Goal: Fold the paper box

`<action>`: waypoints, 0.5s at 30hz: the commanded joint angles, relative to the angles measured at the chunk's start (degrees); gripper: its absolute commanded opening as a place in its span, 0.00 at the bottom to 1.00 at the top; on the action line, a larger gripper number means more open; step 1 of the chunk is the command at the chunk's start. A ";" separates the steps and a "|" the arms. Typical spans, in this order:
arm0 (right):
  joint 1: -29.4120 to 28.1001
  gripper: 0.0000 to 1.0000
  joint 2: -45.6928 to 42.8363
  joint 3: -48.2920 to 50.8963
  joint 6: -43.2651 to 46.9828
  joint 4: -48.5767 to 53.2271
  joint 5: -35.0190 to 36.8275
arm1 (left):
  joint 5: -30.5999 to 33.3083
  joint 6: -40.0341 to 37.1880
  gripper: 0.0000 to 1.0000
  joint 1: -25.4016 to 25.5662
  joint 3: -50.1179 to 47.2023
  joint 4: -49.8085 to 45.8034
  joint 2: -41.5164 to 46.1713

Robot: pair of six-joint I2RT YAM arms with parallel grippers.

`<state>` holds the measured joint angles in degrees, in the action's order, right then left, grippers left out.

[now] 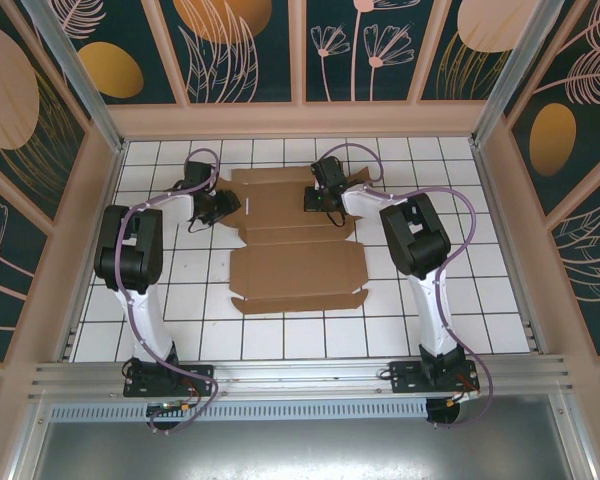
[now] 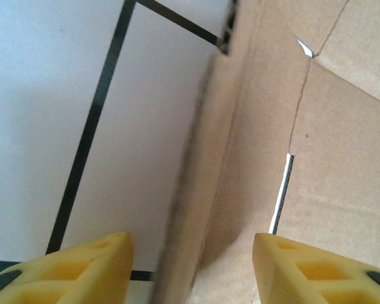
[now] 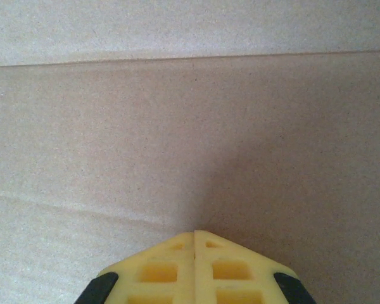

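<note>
The paper box is a brown cardboard sheet lying mostly flat in the middle of the white tiled table. My left gripper is at the sheet's far left edge. In the left wrist view it is open, and a raised side flap stands edge-on between the yellow fingers, touching neither. My right gripper is over the far part of the sheet. Its fingers are shut with nothing between them, tips pointing down at the bare cardboard close below.
White tiles with dark grout lines lie left of the flap. A wooden frame with patterned panels walls the table at the back and both sides. A metal rail runs along the near edge by the arm bases.
</note>
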<state>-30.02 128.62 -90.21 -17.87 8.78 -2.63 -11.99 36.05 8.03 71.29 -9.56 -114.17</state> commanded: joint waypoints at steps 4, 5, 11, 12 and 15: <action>0.05 0.00 4.80 3.64 1.26 14.56 0.00 | 9.34 -4.60 0.54 0.23 5.83 -7.35 0.43; 0.07 0.00 4.80 3.58 1.26 14.60 -0.05 | 9.94 -4.97 0.54 0.22 6.33 -7.85 0.28; -0.04 0.00 4.89 3.47 1.26 14.60 -0.53 | 12.18 -6.20 0.42 0.23 7.11 -8.72 0.00; -0.04 0.00 4.89 3.47 1.26 14.60 -0.59 | 12.77 -6.45 0.38 0.23 7.17 -8.87 -0.01; -0.21 0.00 5.11 3.47 1.34 14.60 -0.71 | 14.31 -7.11 0.25 0.23 7.05 -9.02 0.00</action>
<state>-30.04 128.62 -90.26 -17.85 8.82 -2.70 -0.71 30.63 8.19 77.38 -16.32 -114.17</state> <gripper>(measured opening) 0.050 0.268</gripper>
